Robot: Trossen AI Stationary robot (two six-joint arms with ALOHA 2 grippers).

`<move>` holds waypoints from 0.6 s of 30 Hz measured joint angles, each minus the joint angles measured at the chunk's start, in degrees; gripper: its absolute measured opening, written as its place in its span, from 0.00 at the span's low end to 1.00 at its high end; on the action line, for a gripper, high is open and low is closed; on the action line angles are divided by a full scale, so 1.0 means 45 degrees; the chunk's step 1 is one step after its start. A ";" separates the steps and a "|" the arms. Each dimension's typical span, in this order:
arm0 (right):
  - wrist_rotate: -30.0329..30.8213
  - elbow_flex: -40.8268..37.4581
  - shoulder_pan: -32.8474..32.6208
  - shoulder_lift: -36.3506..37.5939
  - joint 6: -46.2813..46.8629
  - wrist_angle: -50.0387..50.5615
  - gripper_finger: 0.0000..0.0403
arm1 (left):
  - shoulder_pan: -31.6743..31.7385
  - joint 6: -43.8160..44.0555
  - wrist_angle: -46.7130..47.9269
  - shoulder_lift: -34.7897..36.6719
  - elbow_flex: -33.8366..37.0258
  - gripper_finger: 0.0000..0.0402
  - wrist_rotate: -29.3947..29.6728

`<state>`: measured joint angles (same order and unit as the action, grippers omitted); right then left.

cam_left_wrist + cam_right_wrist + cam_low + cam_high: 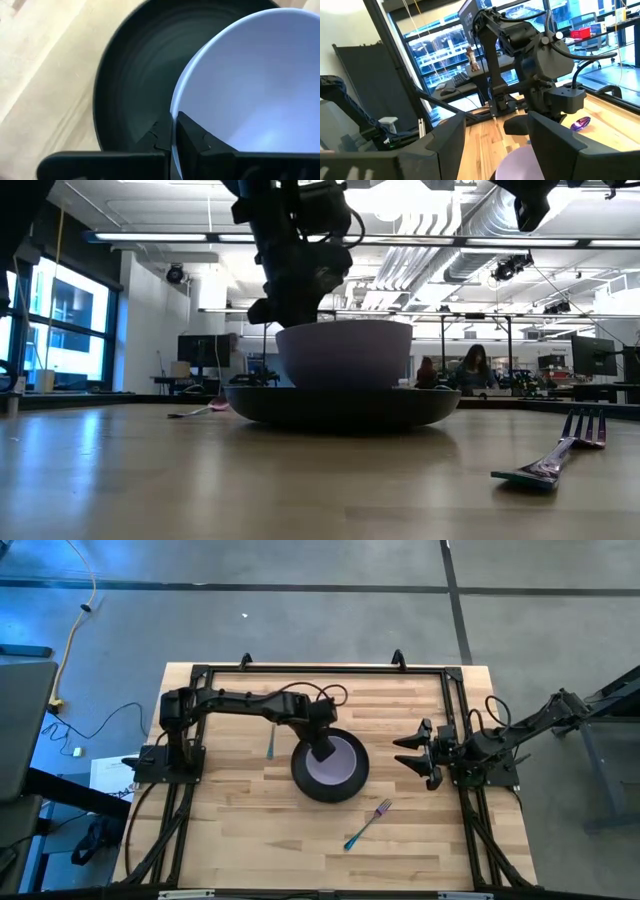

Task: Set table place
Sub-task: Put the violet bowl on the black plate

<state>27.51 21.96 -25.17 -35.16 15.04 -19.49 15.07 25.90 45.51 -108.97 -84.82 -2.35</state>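
Overhead, the left gripper [322, 746] sat at the centre of the frame, pinching the upper-left rim of the lavender bowl [336, 765], which rested inside the dark plate [303, 780] on the table [240, 830]. That rim grip probably let the bowl be set down level. The spoon [272, 741] lay just left of the plate, partly under the arm; the fork [367, 824] lay lower right, apart from the plate. The right gripper [420, 753] waited at centre right, fingers half open and holding nothing.

At table height, the bowl [344, 352] sat upright in the plate [340, 406] at mid-frame, the arm's top cut off above. The fork [555, 460] showed at lower right; the spoon [200, 411] was only a dim sliver at left.

From the left wrist, two fingers [192, 140] closed narrowly on the bowl's wall, one inside and one outside; the bowl's right side ran off the frame.

From the right wrist, the spoon's purple head [580, 123] showed at right, its handle hidden.
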 joint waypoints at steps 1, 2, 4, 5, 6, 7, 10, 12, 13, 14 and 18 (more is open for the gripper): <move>0.0002 0.0000 0.0000 0.0000 -0.0004 0.0012 0.51 | -0.0014 -0.0007 0.0037 0.0000 0.0000 0.00 -0.0004; 0.0005 0.0000 0.0000 0.0000 -0.0007 0.0026 0.51 | -0.0020 -0.0003 0.0025 0.0000 0.0000 0.00 -0.0008; 0.0005 0.0000 0.0000 0.0000 -0.0026 0.0082 0.51 | -0.0025 0.0003 -0.0007 -0.0074 0.0000 0.00 -0.0010; 0.0010 0.0000 0.0000 0.0000 -0.0074 0.0088 0.51 | -0.0030 0.0006 0.0001 -0.0131 0.0000 0.00 -0.0015; 0.0010 0.0000 0.0000 0.0000 -0.0093 0.0088 0.51 | -0.0028 0.0006 0.0098 -0.0172 0.0005 0.00 -0.0017; 0.0013 0.0000 0.0000 0.0005 -0.0104 0.0085 0.51 | -0.0020 0.0005 0.0233 -0.0180 0.0010 0.00 -0.0008; 0.0015 0.0000 0.0000 0.0000 -0.0103 0.0088 0.51 | -0.0020 0.0016 0.0014 -0.0376 -0.0010 0.00 -0.0103; 0.0015 0.0000 0.0000 0.0000 -0.0044 0.0100 0.51 | -0.0016 0.0035 0.0157 -0.0429 0.0017 0.00 -0.0234; 0.0015 0.0000 0.0000 -0.0001 -0.0012 0.0123 0.51 | -0.0020 0.0051 -0.0002 -0.0468 -0.0004 0.00 -0.0233; 0.0015 0.0000 0.0000 -0.0005 -0.0006 0.0131 0.51 | -0.0020 0.0069 -0.0137 -0.0509 -0.0010 0.00 -0.0247; 0.0015 0.0000 0.0000 -0.0005 0.0123 0.0222 0.51 | -0.0029 0.0065 -0.0125 -0.0534 -0.0005 0.00 -0.0427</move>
<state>27.57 21.96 -25.17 -35.18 15.59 -18.49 14.94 26.20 44.95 -111.37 -84.84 -4.27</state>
